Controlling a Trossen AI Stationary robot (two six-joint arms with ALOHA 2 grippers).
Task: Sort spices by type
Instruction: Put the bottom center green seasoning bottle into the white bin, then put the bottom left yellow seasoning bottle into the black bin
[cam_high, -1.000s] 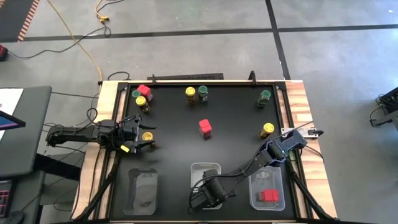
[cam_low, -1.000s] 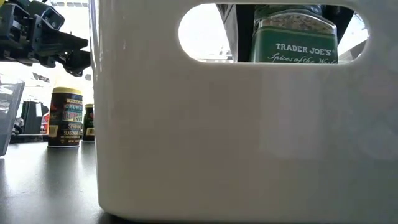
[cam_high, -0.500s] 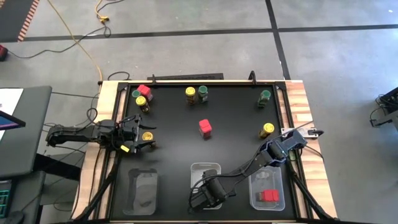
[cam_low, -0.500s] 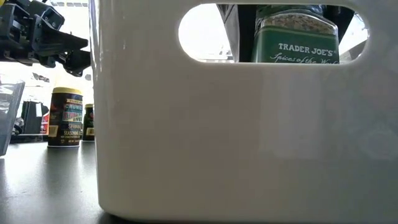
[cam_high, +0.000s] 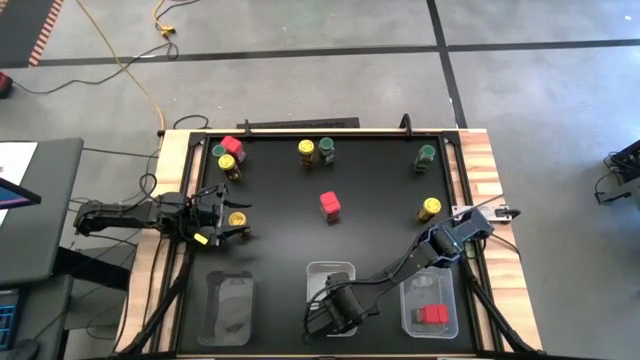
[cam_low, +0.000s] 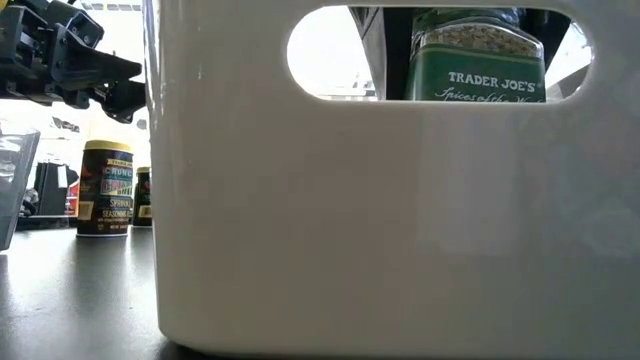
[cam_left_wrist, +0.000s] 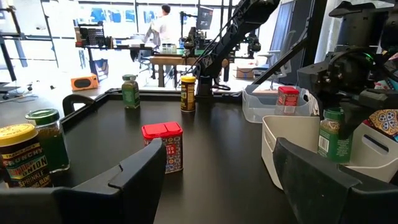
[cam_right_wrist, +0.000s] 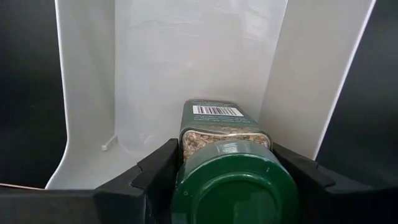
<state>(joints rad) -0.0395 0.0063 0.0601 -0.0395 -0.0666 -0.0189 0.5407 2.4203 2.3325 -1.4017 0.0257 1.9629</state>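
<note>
green-lidded jar (cam_right_wrist: 231, 163) upright in right hand (cam_right_wrist: 227, 171) over middle tray (cam_right_wrist: 186, 62)

Grey concrete floor (cam_high: 300, 80) crossed by dark lines. Yellow cable (cam_high: 135, 75) laid across floor toward bench (cam_high: 480, 160), wood-edged, black-topped. Bright windows (cam_left_wrist: 118, 15) seen at far side of room. Wooden desk (cam_left_wrist: 171, 62) placed before them; person (cam_left_wrist: 166, 28) standing there. Orange box (cam_left_wrist: 84, 81) set nearby.
</note>
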